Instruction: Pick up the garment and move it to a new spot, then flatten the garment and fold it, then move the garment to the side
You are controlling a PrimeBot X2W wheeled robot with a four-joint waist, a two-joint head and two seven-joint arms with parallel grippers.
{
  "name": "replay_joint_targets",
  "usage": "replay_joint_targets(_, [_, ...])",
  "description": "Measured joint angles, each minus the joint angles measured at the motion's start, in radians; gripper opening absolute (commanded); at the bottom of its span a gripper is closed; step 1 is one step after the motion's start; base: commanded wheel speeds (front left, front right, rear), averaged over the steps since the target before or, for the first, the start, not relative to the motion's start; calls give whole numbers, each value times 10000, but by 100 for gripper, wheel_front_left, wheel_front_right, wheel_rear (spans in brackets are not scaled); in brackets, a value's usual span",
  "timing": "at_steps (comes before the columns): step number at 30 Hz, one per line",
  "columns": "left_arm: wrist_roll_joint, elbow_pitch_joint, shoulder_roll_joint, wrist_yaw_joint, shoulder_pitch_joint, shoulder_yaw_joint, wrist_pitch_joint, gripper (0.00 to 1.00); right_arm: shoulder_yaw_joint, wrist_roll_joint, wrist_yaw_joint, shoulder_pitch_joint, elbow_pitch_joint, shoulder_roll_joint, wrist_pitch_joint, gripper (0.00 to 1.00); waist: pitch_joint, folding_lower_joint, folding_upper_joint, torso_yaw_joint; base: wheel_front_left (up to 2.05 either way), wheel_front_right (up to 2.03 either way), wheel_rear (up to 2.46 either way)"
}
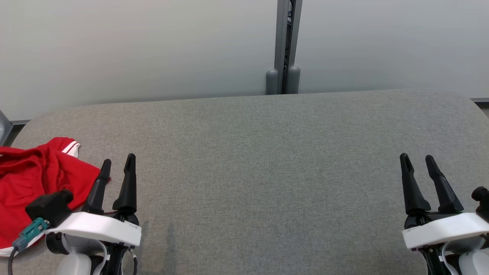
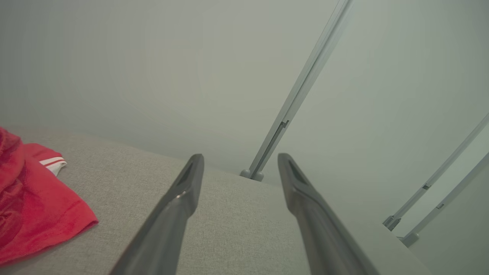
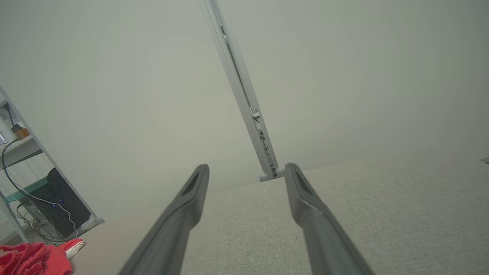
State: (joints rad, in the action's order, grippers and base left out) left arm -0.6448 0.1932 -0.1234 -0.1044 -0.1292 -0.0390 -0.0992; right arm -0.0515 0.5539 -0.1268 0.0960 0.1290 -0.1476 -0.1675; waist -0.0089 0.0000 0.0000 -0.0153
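A red garment [image 1: 30, 183] with white-striped trim lies crumpled at the near left corner of the grey padded table [image 1: 259, 160]. My left gripper [image 1: 118, 160] hovers just right of it, open, with nothing between its fingers. In the left wrist view the garment [image 2: 34, 206] lies left of that gripper [image 2: 240, 158]. My right gripper [image 1: 417, 158] is open and empty near the table's front right. From the right wrist view the garment [image 3: 36, 258] appears far off at the lower left, beyond my open right gripper [image 3: 246, 168].
A pale partition wall with a grey upright post [image 1: 283, 46] stands behind the table's far edge. A shelf with a black box and cables [image 3: 57, 206] stands past the table's left end. The table surface stretches bare between the two grippers.
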Motion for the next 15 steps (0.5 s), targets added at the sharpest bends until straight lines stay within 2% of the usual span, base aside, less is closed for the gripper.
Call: replay_joint_targets(15, [1532, 886, -219, 142, 176, -355, -489, 100, 111, -1714, -10, -13, 581, 48, -276, 100, -23, 0, 0, -7, 0, 0, 0])
